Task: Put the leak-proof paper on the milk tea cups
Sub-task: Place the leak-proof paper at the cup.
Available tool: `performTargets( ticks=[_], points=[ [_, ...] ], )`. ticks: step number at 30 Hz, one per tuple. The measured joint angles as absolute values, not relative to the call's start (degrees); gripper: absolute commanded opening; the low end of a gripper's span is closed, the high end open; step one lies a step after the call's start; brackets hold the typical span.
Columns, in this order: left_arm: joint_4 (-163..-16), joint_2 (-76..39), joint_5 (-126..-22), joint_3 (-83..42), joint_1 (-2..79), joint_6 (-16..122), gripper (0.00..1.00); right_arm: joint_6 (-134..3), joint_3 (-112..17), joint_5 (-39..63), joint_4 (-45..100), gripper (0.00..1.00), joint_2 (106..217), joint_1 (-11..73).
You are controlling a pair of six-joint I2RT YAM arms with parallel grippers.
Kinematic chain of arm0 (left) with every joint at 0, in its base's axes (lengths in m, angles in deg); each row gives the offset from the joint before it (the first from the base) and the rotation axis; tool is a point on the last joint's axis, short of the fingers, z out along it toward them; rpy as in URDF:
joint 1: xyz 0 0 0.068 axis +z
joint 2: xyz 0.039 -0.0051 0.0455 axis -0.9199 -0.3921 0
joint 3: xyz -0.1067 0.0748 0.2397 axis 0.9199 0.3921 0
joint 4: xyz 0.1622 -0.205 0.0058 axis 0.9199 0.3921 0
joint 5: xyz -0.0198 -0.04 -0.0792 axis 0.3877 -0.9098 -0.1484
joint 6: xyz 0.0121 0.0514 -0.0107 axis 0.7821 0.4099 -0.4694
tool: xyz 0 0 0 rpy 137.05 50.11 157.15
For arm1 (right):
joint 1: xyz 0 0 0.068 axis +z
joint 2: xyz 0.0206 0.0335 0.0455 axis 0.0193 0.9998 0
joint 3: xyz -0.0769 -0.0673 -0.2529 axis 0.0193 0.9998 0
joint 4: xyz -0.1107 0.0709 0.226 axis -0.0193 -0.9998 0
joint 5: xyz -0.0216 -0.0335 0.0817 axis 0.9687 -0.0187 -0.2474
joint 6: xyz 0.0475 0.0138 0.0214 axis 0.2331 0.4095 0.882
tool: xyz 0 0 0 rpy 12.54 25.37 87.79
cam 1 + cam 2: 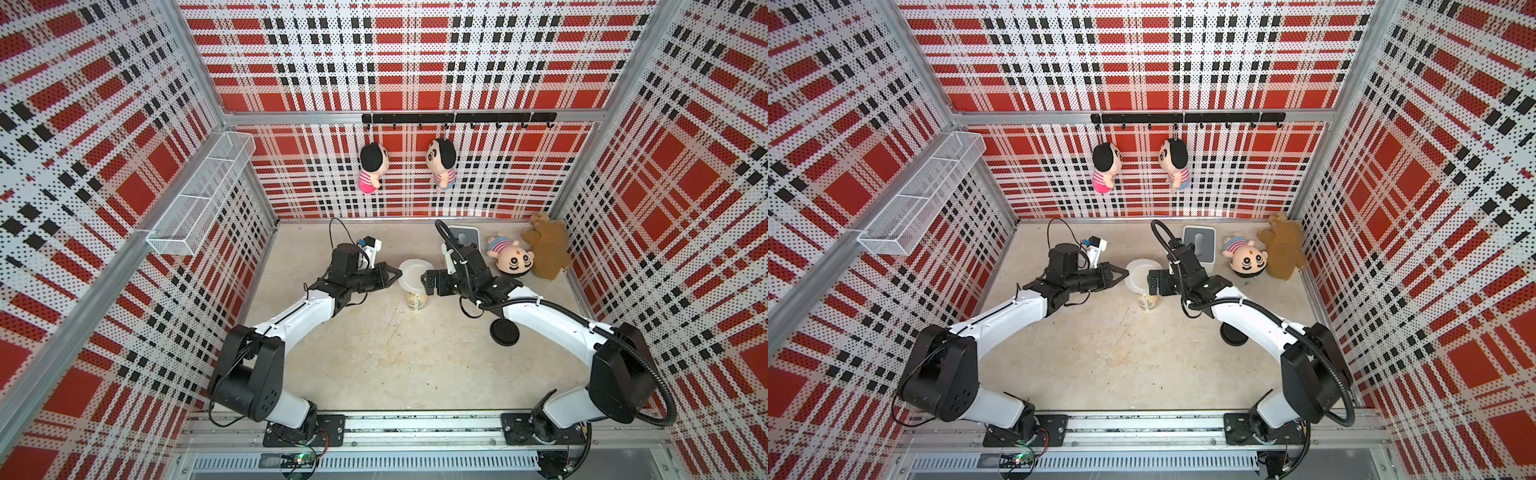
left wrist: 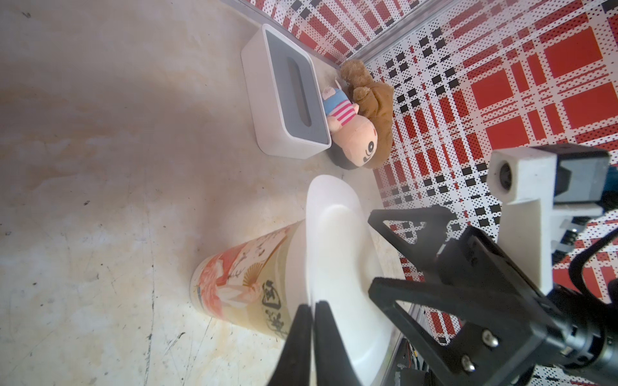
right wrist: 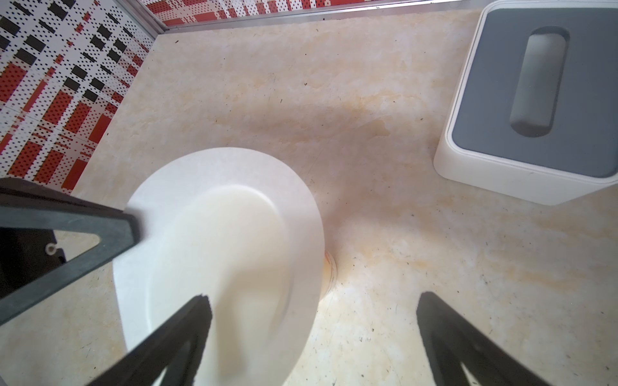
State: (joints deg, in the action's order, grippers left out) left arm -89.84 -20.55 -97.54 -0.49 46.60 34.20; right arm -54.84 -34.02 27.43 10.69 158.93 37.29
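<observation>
Left gripper (image 2: 312, 309) at paper (image 2: 337, 240) edge, cup (image 2: 247, 287) below, right gripper (image 3: 311, 300) wide

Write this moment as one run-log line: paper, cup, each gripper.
leak-proof paper: lying over cup rim | cup: upright | left gripper: nearly shut at paper edge | right gripper: open

A white box (image 1: 1200, 245) with a grey slotted top sits near the back wall beside a striped doll (image 1: 510, 255) and a brown bear (image 1: 546, 247); a black lid (image 1: 504, 332) lies on the table (image 1: 395, 353), two dolls (image 1: 372, 166) hang from a hook rail (image 1: 457, 118)
</observation>
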Motion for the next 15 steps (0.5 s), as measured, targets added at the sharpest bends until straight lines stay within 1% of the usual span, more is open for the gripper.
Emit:
performTargets(
  ticks=[3, 6, 9, 15],
  points=[
    [-89.7, -20.6, -97.7, -0.5, 46.6, 34.3, 0.19, -54.8, -34.0, 27.6, 10.7, 1.0, 158.7, 37.3],
    [-89.4, -20.6, -97.7, -0.5, 46.6, 34.4, 0.19, -54.8, -34.0, 27.6, 10.6, 1.0, 158.7, 37.3],
    [-89.4, -20.5, -97.7, -0.5, 46.6, 34.4, 0.17, -54.8, -34.0, 27.6, 10.6, 1.0, 158.7, 37.3],
    [-89.3, -20.6, -97.6, -0.2, 46.6, 34.5, 0.25, -54.8, -34.0, 27.6, 10.6, 1.0, 158.7, 37.3]
  ],
)
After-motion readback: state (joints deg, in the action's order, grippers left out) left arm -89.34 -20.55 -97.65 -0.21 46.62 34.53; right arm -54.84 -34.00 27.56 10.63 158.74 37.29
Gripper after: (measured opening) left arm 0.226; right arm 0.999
